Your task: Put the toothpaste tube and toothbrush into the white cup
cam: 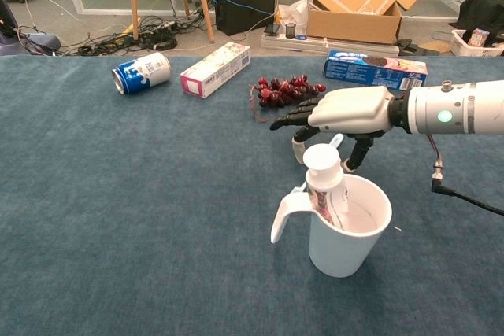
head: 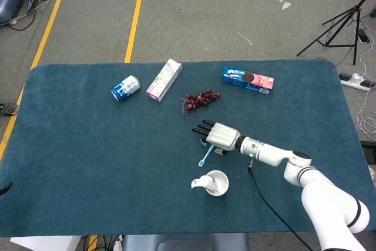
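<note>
Right hand over the toothbrush, just beyond the cup

Nearest, the white cup (head: 217,183) already holds the toothpaste tube (cam: 324,182). Behind it the toothbrush (head: 206,153) lies pointing away from the cup, its far end under the right hand (head: 218,136), whose fingers are spread and empty.

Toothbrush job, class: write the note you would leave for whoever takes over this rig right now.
Right hand hovers over the toothbrush, fingers spread, holding nothing. Left hand is barely in view.
The toothpaste tube already stands in the white cup.
The toothbrush lies flat on the table, just behind the cup.
Done: the tube. Left: grip the toothbrush, lift it, drop it in the cup.
</note>
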`<move>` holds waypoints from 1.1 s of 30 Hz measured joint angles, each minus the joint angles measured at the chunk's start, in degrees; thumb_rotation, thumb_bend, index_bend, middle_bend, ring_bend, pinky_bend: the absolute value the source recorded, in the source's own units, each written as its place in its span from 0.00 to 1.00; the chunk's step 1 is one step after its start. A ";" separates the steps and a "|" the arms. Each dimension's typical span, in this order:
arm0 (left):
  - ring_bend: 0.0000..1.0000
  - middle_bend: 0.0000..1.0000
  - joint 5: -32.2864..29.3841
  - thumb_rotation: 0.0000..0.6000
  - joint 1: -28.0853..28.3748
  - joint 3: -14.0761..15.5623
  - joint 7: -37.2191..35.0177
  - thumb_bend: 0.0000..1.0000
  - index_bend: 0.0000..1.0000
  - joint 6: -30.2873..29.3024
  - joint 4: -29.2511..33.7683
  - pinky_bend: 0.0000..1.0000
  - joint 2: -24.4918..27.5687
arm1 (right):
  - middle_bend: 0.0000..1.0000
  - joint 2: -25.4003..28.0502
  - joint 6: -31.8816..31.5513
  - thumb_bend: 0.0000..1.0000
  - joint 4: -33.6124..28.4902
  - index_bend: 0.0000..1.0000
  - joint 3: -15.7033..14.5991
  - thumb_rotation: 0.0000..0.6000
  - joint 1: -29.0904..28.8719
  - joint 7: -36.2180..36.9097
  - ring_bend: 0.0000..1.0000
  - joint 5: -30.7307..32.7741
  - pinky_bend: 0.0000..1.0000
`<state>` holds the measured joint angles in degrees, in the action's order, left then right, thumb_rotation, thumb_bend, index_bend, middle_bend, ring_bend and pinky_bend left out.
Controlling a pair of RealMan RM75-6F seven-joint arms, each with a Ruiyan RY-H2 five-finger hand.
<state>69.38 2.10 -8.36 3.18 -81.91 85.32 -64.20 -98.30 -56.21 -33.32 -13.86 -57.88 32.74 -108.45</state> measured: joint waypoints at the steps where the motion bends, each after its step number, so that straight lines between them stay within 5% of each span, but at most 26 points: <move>1: 0.31 0.42 -0.01 1.00 -0.01 0.00 -0.04 0.10 0.59 0.00 0.00 0.32 0.01 | 0.01 -0.18 0.07 0.27 0.23 0.40 -0.06 1.00 -0.02 0.13 0.00 0.06 0.08; 33: 0.31 0.42 0.30 1.00 -0.24 -0.01 -0.73 0.10 0.59 -0.42 0.34 0.32 0.43 | 0.01 -3.72 1.02 0.27 4.36 0.45 -1.78 1.00 -0.41 2.47 0.00 1.16 0.08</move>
<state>69.68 1.86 -8.37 2.45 -82.33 85.65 -63.77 -102.02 -55.19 -28.96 -15.64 -58.29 35.21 -107.28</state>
